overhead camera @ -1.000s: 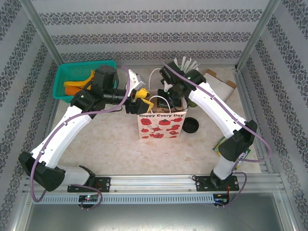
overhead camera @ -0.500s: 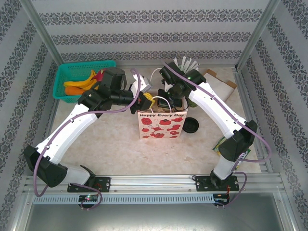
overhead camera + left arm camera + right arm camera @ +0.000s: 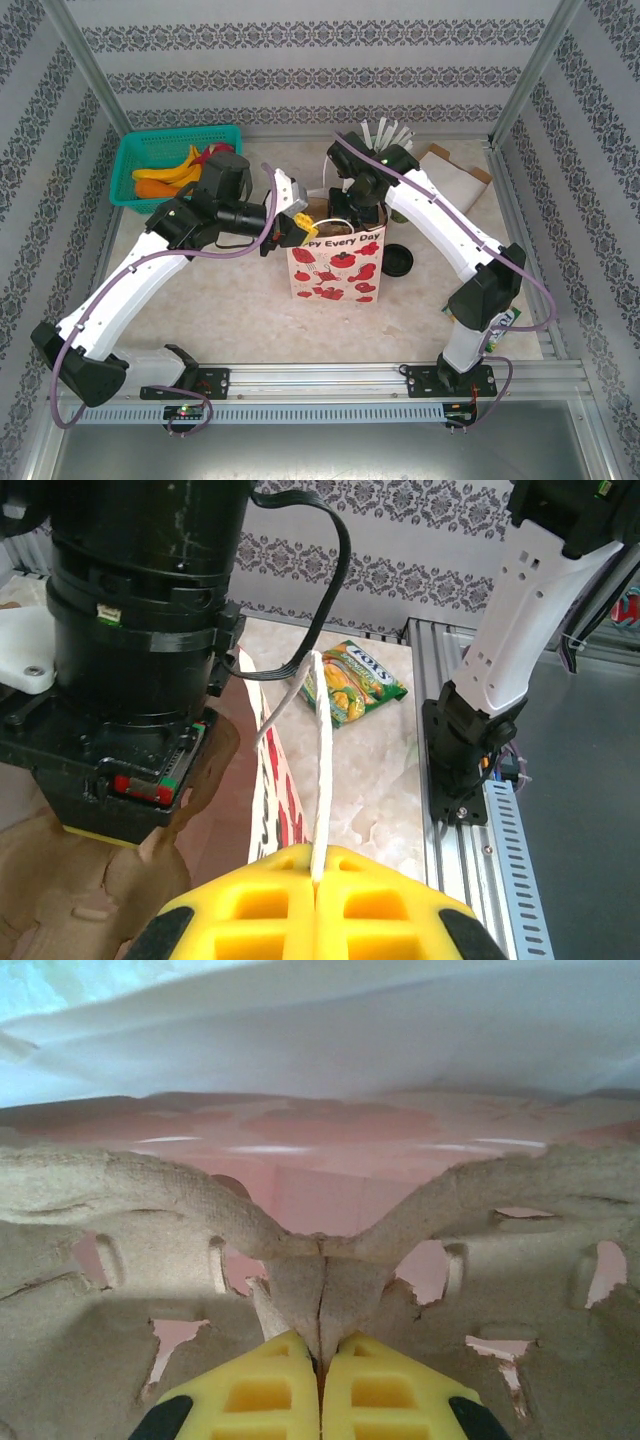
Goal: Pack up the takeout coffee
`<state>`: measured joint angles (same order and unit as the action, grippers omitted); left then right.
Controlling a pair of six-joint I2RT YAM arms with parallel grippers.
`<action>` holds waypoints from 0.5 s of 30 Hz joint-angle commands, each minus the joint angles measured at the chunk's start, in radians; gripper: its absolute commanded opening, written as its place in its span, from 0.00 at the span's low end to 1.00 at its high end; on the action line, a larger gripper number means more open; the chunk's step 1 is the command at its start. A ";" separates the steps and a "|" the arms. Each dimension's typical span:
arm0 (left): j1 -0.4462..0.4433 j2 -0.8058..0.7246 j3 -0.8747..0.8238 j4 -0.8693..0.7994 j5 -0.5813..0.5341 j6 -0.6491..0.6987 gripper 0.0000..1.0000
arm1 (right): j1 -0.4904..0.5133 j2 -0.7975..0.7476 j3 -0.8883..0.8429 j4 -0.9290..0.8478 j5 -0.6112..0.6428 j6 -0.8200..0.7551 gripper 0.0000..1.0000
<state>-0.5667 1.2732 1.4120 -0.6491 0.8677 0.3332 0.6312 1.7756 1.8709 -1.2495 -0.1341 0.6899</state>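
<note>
**Both hands clamped at the gift bag**

A pale marbled surface (image 3: 230, 300) sat inside patterned walls (image 3: 300, 70). A green basket (image 3: 175, 133) stood far left, and a loose black lid (image 3: 397, 262) lay just right of the red-printed paper bag (image 3: 338, 268). The left hand (image 3: 318, 875) pinched the bag's white handle (image 3: 322, 760). The right hand (image 3: 320, 1360) gripped a brown pulp carrier (image 3: 320, 1265). Where the takeout coffee sat could not be told.

The bag (image 3: 335, 265) is matt white paper printed red; its handle (image 3: 320, 770) is smooth white cord, pinched in the matt, moulded yellow pads of the left hand (image 3: 316, 880). The same pads on the right hand (image 3: 320, 1365) clamp the cup carrier (image 3: 150, 1220), rough fibrous brown pulp with ragged edges. The counter (image 3: 230, 300) looks like polished pale stone. At ten o'clock is a green plastic mesh basket (image 3: 150, 150). At six o'clock is a dull metal rail (image 3: 330, 378). The snack packet (image 3: 355, 680) is glossy film.
</note>
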 commanded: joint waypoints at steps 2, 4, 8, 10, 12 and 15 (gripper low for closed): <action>-0.027 0.015 0.038 -0.008 0.012 0.015 0.03 | 0.016 0.016 -0.004 -0.029 0.046 0.014 0.00; -0.027 0.020 0.036 0.003 -0.035 -0.005 0.18 | 0.024 0.012 -0.011 -0.018 0.035 0.009 0.00; -0.013 0.021 0.023 0.019 -0.094 -0.042 0.43 | 0.047 -0.005 -0.025 0.017 0.002 -0.031 0.00; 0.024 0.013 0.014 0.048 -0.053 -0.072 0.54 | 0.053 -0.006 -0.031 0.016 -0.001 -0.049 0.00; 0.085 0.005 0.003 0.097 0.043 -0.118 0.59 | 0.060 -0.008 -0.044 0.016 -0.001 -0.065 0.00; 0.165 -0.004 -0.024 0.198 0.140 -0.196 0.65 | 0.072 -0.014 -0.065 0.028 0.008 -0.088 0.00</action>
<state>-0.4625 1.2938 1.4105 -0.5816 0.8871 0.2306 0.6876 1.7782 1.8271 -1.2274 -0.1280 0.6430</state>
